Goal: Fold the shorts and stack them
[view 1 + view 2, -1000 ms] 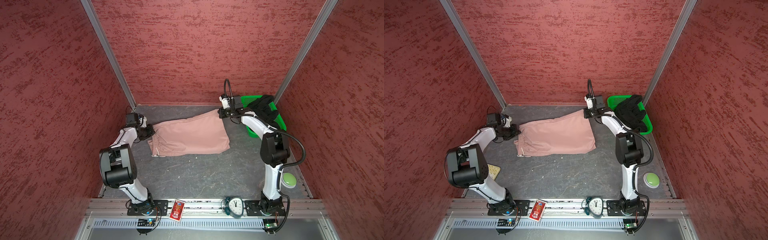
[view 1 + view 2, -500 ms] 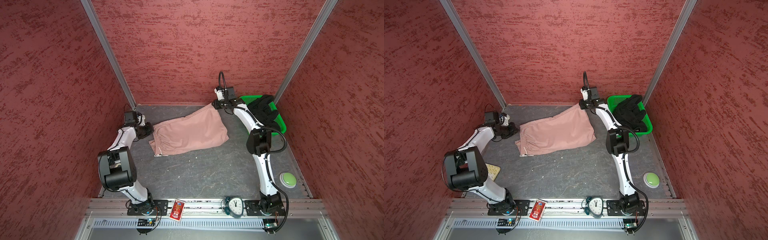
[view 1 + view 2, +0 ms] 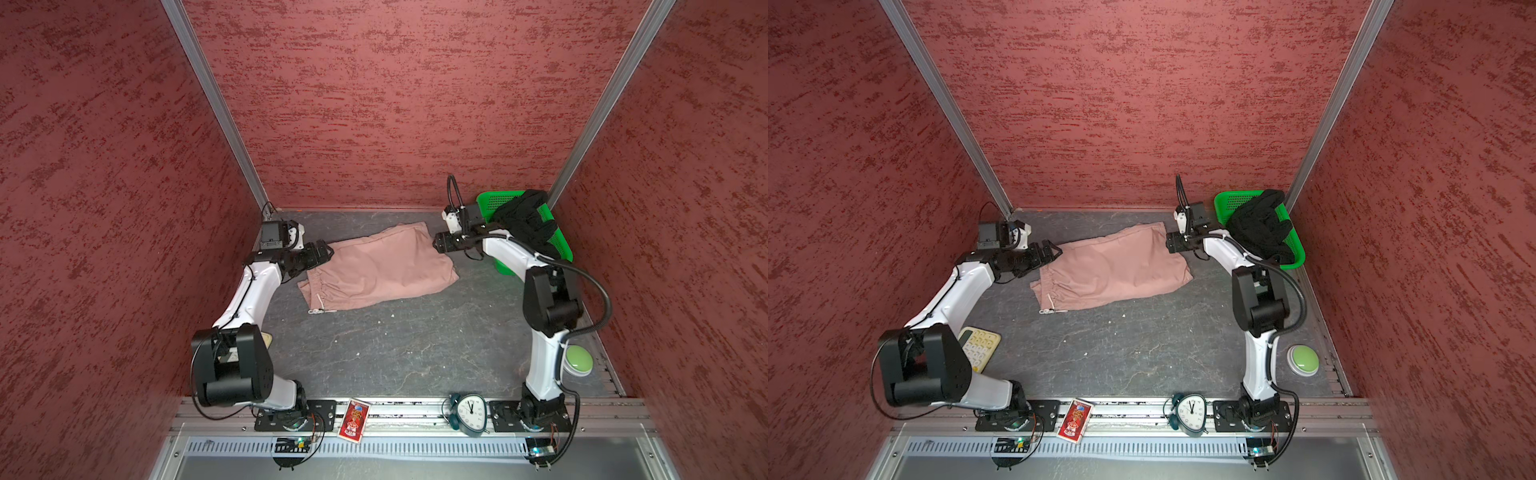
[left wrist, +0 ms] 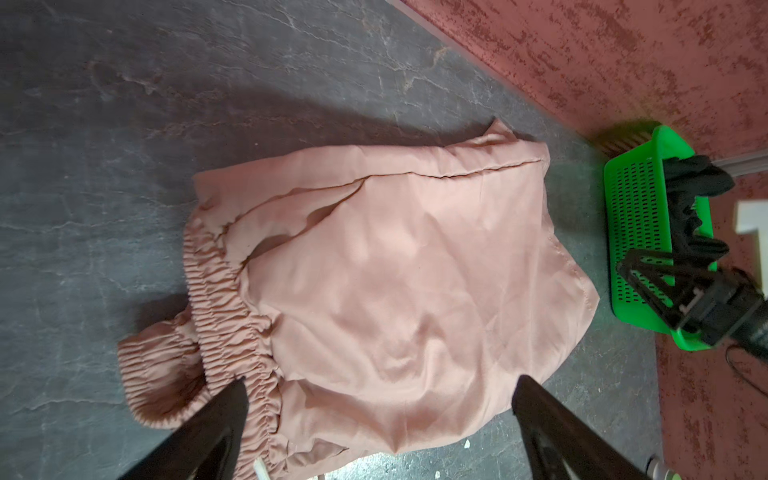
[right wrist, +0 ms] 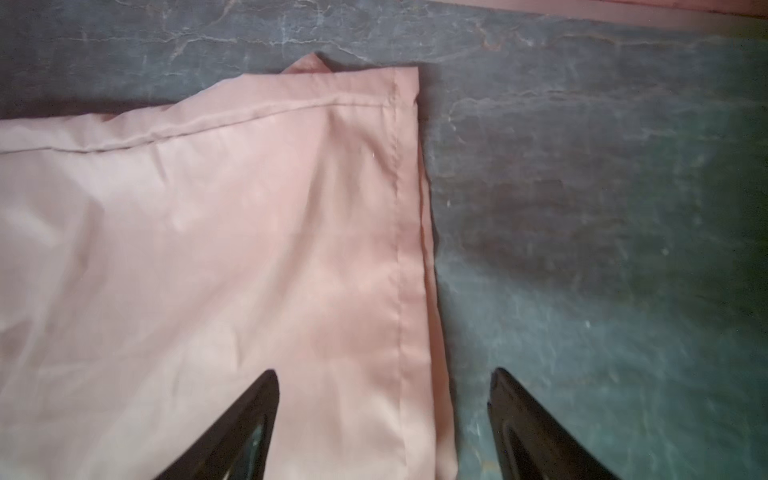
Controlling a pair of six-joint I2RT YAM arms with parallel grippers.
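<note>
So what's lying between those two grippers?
The pink shorts, lying flat, fill the stretch from the left gripper to the right gripper; both top views show it.

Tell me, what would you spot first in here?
The pink shorts lie flat on the dark table, toward the back, with an open robot hand at each end: the left hand by the waistband, the right hand by the leg hem. In the back right corner, black shorts spill from a bright green basket.

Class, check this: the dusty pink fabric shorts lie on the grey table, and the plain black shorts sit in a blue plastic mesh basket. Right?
No: the plastic mesh basket is green, not blue, as both top views show. The rest holds.
</note>
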